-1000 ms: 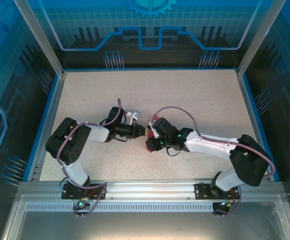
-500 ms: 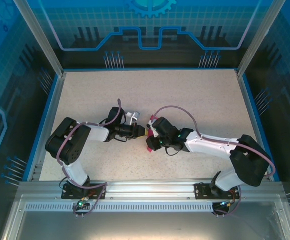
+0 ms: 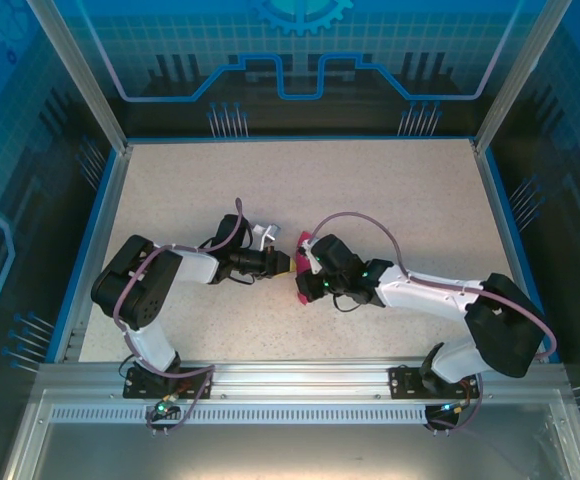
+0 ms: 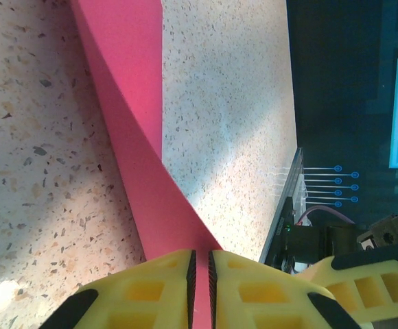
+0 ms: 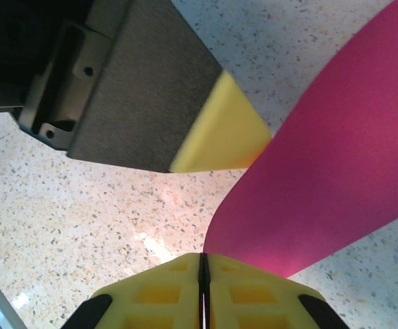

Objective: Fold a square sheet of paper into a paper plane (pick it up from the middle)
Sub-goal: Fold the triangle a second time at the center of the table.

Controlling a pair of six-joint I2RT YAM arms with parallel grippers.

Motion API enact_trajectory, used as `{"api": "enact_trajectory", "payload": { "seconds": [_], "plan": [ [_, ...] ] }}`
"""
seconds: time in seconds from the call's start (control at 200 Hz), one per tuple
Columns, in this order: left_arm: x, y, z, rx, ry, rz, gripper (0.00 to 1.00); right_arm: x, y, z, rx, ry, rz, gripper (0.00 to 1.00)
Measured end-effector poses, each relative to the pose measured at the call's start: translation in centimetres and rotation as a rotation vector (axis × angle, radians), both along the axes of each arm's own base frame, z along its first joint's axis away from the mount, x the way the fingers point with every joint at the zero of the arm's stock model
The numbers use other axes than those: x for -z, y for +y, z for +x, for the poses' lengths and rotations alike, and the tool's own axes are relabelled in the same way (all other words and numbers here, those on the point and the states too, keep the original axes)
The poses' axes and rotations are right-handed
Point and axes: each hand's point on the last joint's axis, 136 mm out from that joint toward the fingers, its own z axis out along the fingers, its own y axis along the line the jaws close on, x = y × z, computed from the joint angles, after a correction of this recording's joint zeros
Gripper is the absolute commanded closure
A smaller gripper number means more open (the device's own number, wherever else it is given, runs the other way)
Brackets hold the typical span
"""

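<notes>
Two grips share one thing at the middle of the speckled table (image 3: 400,190). On the left, the left gripper (image 4: 200,266) is clenched on one end of the pink paper (image 4: 127,116), which runs out from its yellow pads as a twisted, creased band. Just to its right, the right gripper (image 5: 202,271) is pinched tight on another edge of the same paper. With both holds so close together, a pull apart or an uneven twist could tear the thin paper or drag it out of one pinch. A skewed crease would likely spoil the plane. The fingers sit nearly touching and could bump. Farther right, a purple cable (image 3: 355,216) loops over the right arm, apart from the paper and probably no obstacle.
</notes>
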Motion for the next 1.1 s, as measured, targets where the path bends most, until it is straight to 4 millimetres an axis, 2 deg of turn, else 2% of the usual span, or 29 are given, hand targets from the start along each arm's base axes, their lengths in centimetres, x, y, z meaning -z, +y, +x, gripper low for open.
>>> {"api": "enact_trajectory", "payload": {
  "seconds": [0.245,0.415,0.55,0.795,1.1],
  "plan": [
    [0.1,0.1,0.0,-0.003,0.005,0.005,0.86,-0.1,-0.4,0.2,0.012,-0.005,0.001,0.86],
    [0.1,0.1,0.0,-0.003,0.006,0.005,0.86,-0.4,-0.4,0.3,0.014,-0.013,0.006,0.92],
    [0.1,0.1,0.0,-0.003,0.006,0.005,0.86,-0.4,-0.4,0.3,0.016,-0.014,0.007,1.0],
    [-0.6,0.5,0.2,-0.033,-0.019,0.035,0.85,-0.2,-1.4,1.2,0.072,-0.017,-0.01,1.0],
    [-2.6,2.9,1.8,-0.188,-0.127,0.171,0.61,0.4,-2.5,1.7,0.128,0.001,-0.028,1.0]
  ]
}}
